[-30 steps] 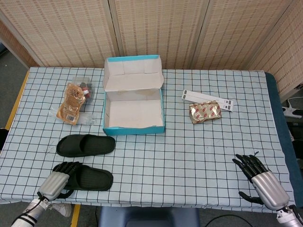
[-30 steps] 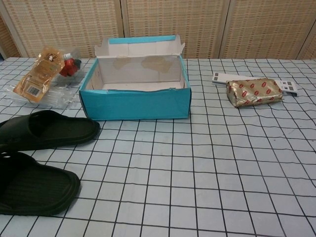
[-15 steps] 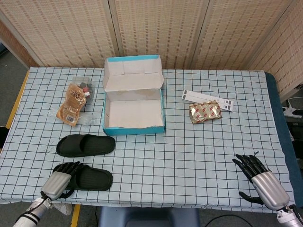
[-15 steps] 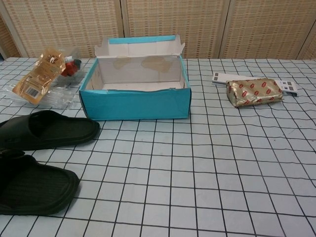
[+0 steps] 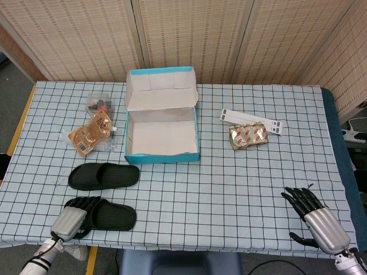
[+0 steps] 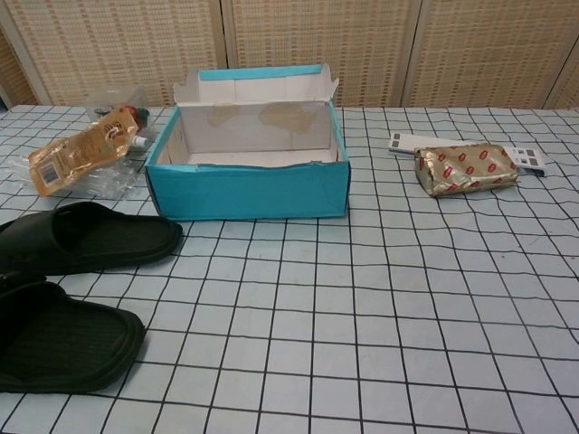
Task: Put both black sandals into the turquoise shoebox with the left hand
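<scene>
2 black sandals [image 5: 104, 175] flat nr open turquoise shoebox [image 5: 162, 154]

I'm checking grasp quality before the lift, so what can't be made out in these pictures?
- Left hand on near sandal: head view hides the fingertips against black rubber; whether it grips is unclear.
- Chest view: frame edge cuts off that sandal's toe end, hand unseen.
- White strip: print too small.

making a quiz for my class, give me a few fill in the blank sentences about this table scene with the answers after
1. Both black sandals lie on the table, outside the ____ shoebox.
2. The left hand rests on the sandal ____ to the table's front edge.
3. The right hand holds ____.
4. The shoebox's lid is ____.

Missing words: turquoise; nearer; nothing; open
</scene>
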